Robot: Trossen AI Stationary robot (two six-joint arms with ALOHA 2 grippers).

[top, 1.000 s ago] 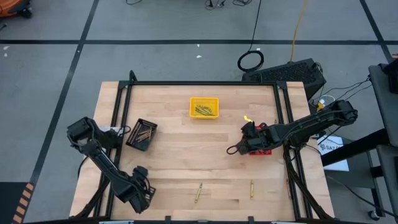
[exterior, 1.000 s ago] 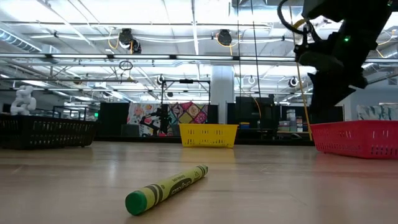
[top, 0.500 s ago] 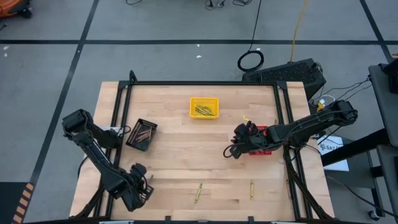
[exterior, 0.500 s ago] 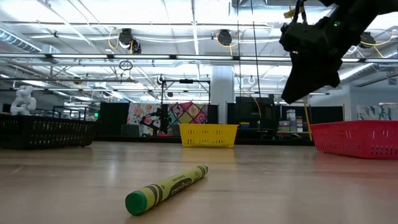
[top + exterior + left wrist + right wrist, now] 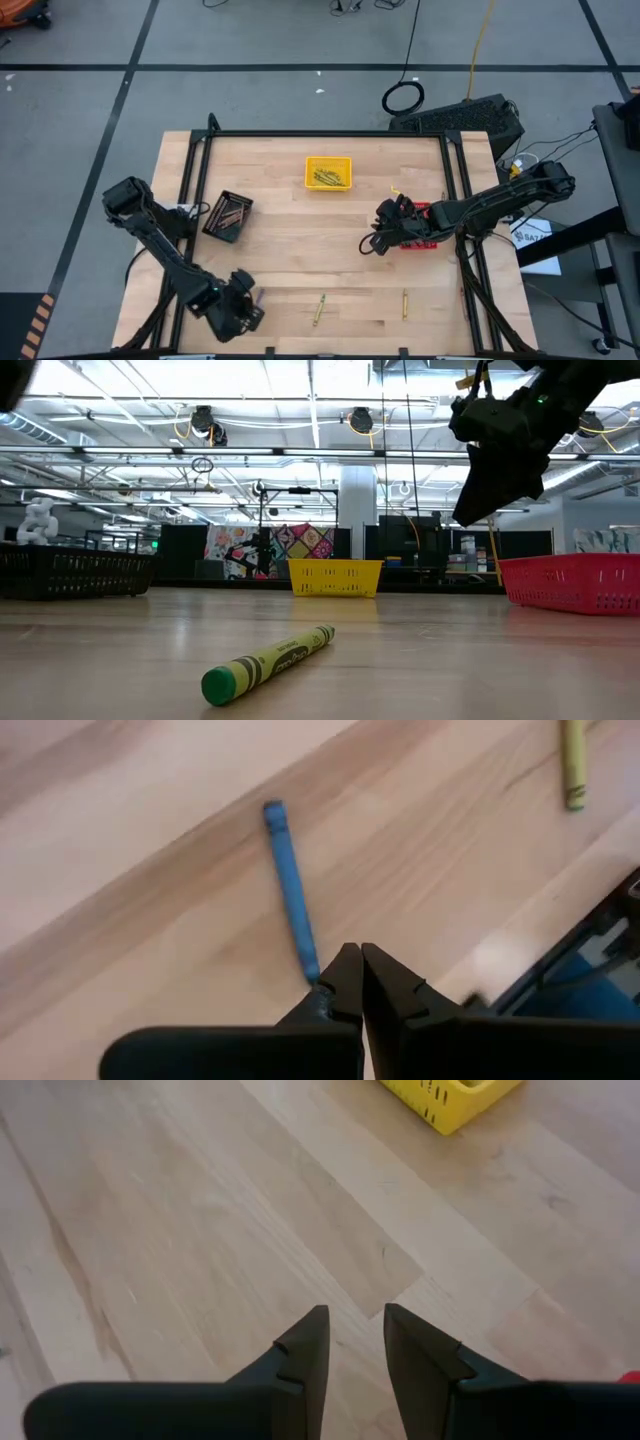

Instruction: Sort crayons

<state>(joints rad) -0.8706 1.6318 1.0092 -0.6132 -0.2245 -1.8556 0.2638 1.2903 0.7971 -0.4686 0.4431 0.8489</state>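
A blue crayon (image 5: 290, 890) shows at my left gripper, near the front left of the wooden table; it also shows in the high view (image 5: 258, 297). My left gripper (image 5: 352, 965) is shut, and its tips stand right at one end of the blue crayon; in the high view it (image 5: 240, 312) is at the front left. Two olive-yellow crayons (image 5: 319, 309) (image 5: 404, 303) lie flat near the front edge; one shows in the low view (image 5: 268, 663). My right gripper (image 5: 355, 1330) is narrowly open and empty, raised above the table just left of the red tray (image 5: 425, 243). My left gripper's shut fingers are at the blue crayon's end (image 5: 308, 970), slanting down. I cannot tell whether they touch it, or whether the crayon is off the table.
A yellow tray (image 5: 328, 172) holding olive crayons stands at the far middle. A black tray (image 5: 228, 215) with brown crayons stands at the left. A dark frame (image 5: 455, 190) runs around the table's sides and far edge. Bare wood lies between the trays.
My left gripper has swung toward the table's right edge along the front; I cannot tell whether it carried the blue crayon. My right gripper first went a little toward the table's left edge, off the red tray, and tipped; it has then kept still.
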